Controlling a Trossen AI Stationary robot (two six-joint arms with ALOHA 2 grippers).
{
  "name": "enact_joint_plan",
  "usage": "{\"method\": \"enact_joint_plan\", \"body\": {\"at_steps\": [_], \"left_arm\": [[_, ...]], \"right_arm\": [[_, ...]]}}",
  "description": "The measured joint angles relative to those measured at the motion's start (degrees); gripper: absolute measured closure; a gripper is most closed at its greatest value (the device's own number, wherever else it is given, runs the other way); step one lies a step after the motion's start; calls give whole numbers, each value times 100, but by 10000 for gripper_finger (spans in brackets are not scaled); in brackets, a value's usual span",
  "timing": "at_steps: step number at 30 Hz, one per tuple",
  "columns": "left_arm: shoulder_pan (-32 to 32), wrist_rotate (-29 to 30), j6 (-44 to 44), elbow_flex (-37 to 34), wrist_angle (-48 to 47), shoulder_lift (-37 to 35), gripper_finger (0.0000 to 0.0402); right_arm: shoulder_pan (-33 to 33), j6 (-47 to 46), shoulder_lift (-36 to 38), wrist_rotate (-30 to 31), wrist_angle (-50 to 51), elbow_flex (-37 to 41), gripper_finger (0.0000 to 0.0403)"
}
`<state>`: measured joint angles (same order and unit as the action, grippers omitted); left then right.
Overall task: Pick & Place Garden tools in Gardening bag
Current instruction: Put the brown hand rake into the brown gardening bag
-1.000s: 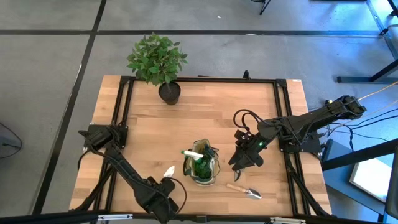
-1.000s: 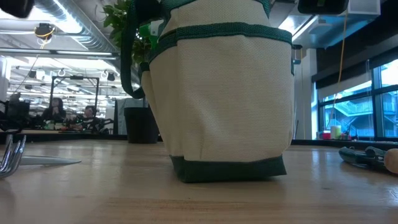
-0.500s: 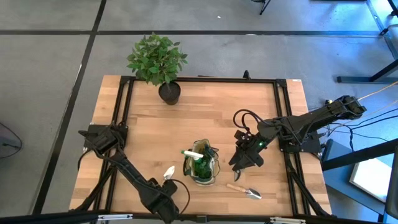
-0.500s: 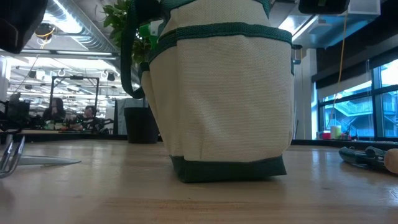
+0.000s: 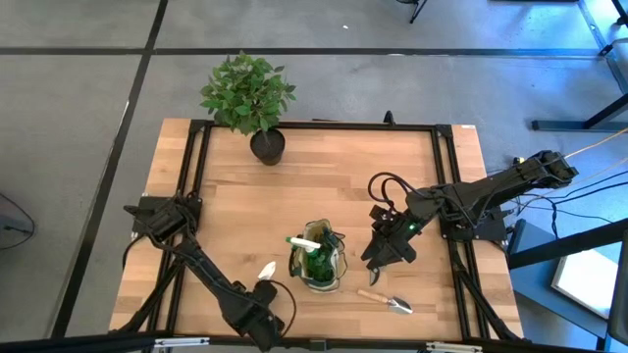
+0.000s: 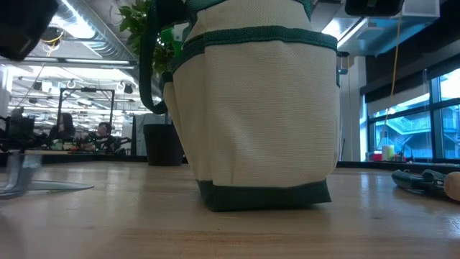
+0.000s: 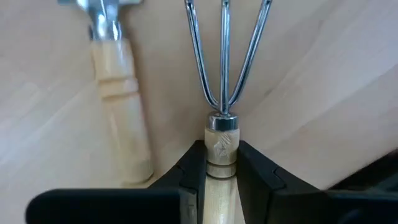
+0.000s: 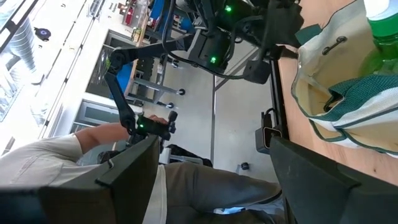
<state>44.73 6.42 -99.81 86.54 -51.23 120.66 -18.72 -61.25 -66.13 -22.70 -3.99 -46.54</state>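
The wooden handle of the garden fork (image 7: 222, 158) is pinched between the left gripper (image 7: 222, 171) fingers, tines pointing ahead, a second tool (image 7: 118, 106) lying just beside. A straight lift is advised before the swing toward the gardening bag (image 5: 317, 259); the right gripper (image 5: 381, 253) is held spread wide beside the bag.

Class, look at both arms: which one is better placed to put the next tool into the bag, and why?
Left. The left gripper is already shut on the fork handle at the table's front-left. The right gripper is open and holds nothing, hovering beside the bag, with the trowel lying apart from it.
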Motion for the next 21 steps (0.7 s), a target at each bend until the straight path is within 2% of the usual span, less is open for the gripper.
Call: {"method": "enact_joint_plan", "body": {"at_steps": [6,12,14,17,21], "left_arm": [[228,2471,-955,50,258,-430,349],[421,4599,-1939,41,152,-674,349],[413,4967,-2048,44,147,-695,349],[378,5217,-2026,44,236,-691,349],[315,5342,-1735,136,235,-688,349]], "right_arm": [[-2,20,0,0,15,0,96],[-13,20,0,1,1,0,96],[-13,20,0,0,-4,0,96],[-13,-52,0,3,-54,0,96],[-13,-128,0,3,-152,0,96]]}}
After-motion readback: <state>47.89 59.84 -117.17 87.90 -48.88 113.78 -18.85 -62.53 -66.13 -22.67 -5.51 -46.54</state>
